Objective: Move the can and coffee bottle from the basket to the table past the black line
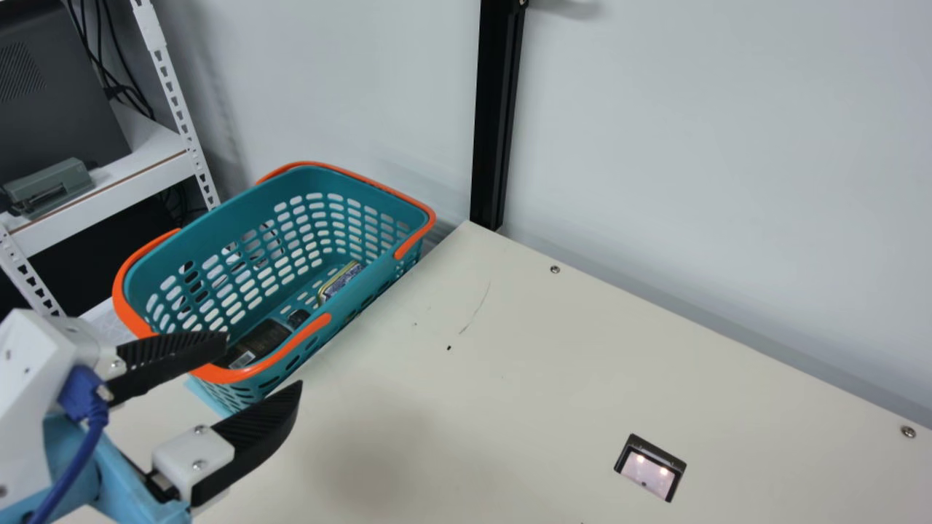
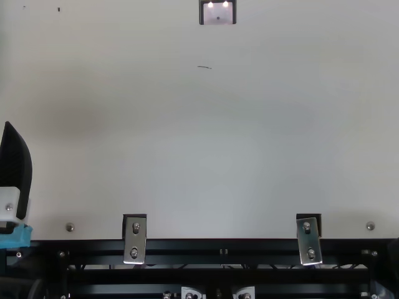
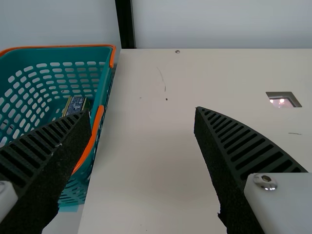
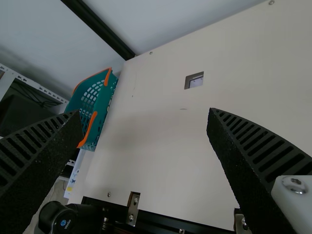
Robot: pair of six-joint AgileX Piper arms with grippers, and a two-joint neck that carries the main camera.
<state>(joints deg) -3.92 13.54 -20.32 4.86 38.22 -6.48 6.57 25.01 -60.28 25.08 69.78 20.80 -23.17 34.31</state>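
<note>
In the main view, the basket [image 1: 364, 273] is seen at 9 o'clock, by the edge of the worktop [image 1: 451, 407]. Inside it, the coffee bottle [image 1: 263, 339] is laid at the near end, and the can [image 1: 341, 282] is found at 2 o'clock from it. The left gripper [image 1: 263, 362] is held at 8 o'clock, its fingers spread. In the right wrist view, the right gripper's [image 4: 146, 112] fingers are spread too.

Same basket [image 1: 364, 276] in main and both wrist views
</note>
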